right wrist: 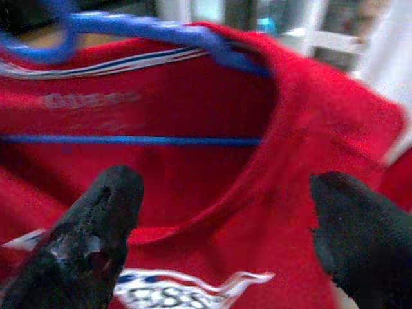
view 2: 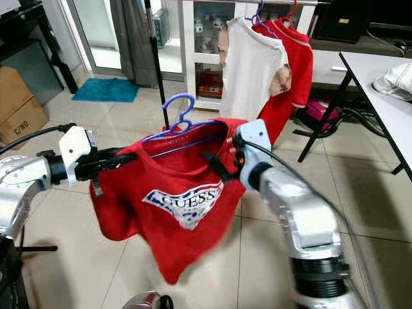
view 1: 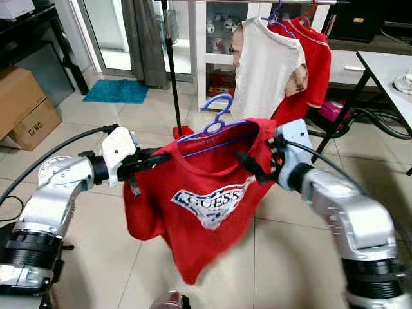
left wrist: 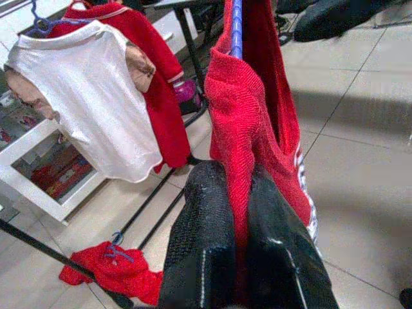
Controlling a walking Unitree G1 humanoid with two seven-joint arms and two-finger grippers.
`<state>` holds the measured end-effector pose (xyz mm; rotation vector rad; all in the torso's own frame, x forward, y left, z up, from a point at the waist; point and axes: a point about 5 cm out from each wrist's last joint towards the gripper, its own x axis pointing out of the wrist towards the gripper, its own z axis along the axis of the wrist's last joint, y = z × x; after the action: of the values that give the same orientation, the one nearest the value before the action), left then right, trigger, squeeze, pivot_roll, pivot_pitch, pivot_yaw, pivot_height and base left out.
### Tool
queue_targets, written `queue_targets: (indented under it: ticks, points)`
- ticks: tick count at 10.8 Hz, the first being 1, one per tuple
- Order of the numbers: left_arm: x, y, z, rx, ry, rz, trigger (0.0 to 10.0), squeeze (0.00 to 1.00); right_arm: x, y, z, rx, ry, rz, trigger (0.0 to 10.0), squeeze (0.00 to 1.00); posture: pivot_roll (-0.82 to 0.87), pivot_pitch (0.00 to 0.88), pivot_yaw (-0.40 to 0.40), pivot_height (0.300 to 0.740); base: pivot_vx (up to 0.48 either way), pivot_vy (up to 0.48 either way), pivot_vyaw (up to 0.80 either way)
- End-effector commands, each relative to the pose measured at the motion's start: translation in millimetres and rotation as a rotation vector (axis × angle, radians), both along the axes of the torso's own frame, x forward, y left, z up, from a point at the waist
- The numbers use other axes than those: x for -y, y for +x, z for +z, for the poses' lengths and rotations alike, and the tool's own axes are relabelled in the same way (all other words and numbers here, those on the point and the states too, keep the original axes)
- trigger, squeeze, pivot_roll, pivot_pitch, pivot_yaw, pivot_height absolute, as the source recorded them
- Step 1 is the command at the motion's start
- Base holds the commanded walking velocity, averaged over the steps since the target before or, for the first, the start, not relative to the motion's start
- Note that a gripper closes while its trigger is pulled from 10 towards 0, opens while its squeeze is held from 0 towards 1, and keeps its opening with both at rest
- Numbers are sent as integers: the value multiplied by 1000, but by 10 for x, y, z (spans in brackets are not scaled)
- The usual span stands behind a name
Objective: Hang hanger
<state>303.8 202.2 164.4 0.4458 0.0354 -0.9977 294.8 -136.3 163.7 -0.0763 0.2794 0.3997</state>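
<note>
Soft knitted red shirt [view 1: 193, 193] cloth drapes a smooth blue plastic hanger [view 1: 215, 119]; the left gripper [left wrist: 241, 257] has textured matt black fingers; glossy floor tiles [view 1: 84, 129] gleam.

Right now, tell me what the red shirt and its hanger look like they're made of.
Red shirt: soft knit fabric, probably cotton; the left wrist view shows a matte ribbed weave where the left pincer pinches it.
Blue hanger: likely plastic; thin, smooth, evenly coloured with a slight sheen. The right pincer is open by the collar.

My arms are silver metal with black ribbed rings at the joints, white wrist housings, black cables looping off both, and long textured black fingers [left wrist: 199, 257] up front.
</note>
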Motion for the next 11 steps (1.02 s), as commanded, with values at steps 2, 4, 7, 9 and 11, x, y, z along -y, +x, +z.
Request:
queue_targets:
  ticks: [2, 4, 7, 9, 11]
  points:
    - [35, -23, 77, 38, -29, 0, 0, 0, 75, 86, 79, 72, -36, -153, 1529, 0, 17, 0, 63, 740, 0, 0, 0]
    - [74, -50, 54, 34, -34, -12, 0, 0, 74, 121, 93, 97, -17, -200, 1059, 0, 15, 0, 62, 740, 0, 0, 0]
    - [144, -79, 22, 25, -36, -30, 0, 0, -17, 220, 121, 140, 19, -204, 0, 0, 9, 0, 59, 740, 0, 0, 0]
    - [138, -80, 17, 26, -38, -21, 0, 0, 2, 249, 120, 156, 16, -209, 0, 0, 9, 0, 54, 740, 0, 0, 0]
    - [126, -85, 15, 27, -39, -10, 0, 0, 9, 274, 139, 174, 9, -200, 0, 0, 11, 0, 47, 740, 0, 0, 0]
